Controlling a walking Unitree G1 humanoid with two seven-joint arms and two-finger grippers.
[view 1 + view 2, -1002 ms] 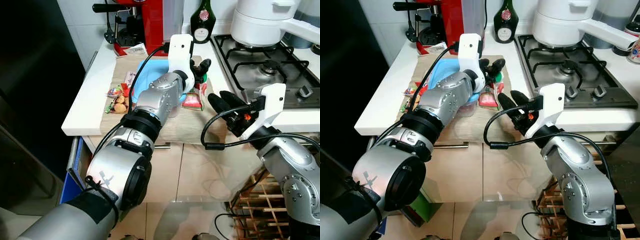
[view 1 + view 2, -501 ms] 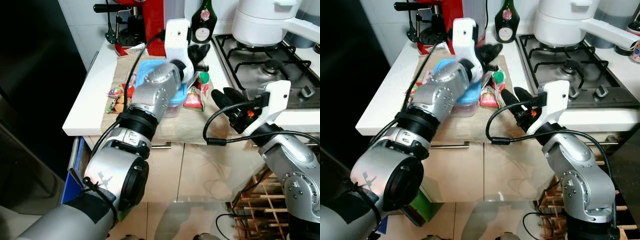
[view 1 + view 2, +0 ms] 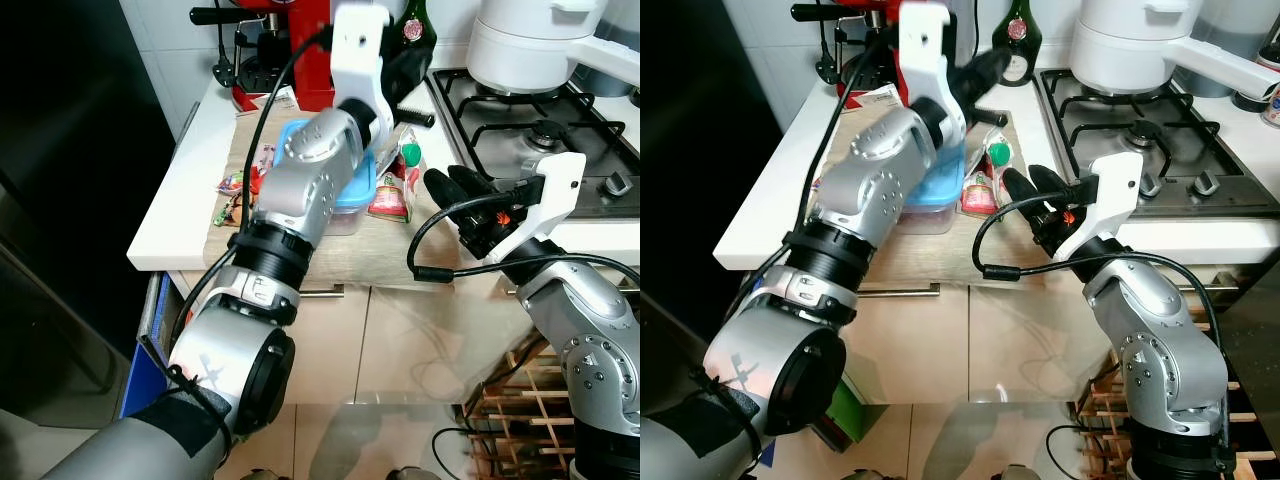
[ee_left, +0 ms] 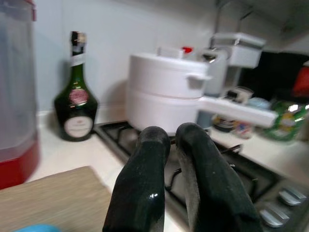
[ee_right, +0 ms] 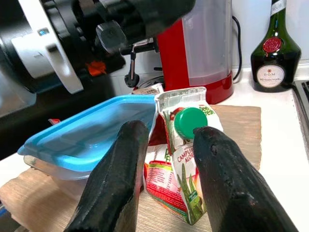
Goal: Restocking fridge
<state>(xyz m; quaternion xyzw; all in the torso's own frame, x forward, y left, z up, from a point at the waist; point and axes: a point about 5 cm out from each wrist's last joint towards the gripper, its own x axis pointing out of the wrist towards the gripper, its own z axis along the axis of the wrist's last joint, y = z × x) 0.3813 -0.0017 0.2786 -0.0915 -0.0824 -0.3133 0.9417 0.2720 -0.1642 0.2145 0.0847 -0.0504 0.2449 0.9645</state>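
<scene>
Head views evenly lit, bright over surface [image 3: 180, 190]; far left lost in deep shadow. Glare noted on cabinet fronts [image 3: 400, 340] below. Left wrist view soft, background pot [image 4: 169, 92] blurred, possibly by motion. Right wrist view sharper; highlights seen on near fingers [image 5: 116, 179].

**Red, blue and green on a pale counter**

A carton [image 5: 181, 159] printed red and white with a green cap [image 5: 189, 122] — beside a clear container with a blue lid [image 5: 91, 125]. Behind: a red coffee machine [image 5: 203, 53], a dark green bottle [image 5: 272, 50] with a red seal, a white pot [image 4: 166, 94]. Beige woven mat [image 3: 940, 255] — black fingers [image 5: 116, 183].
</scene>
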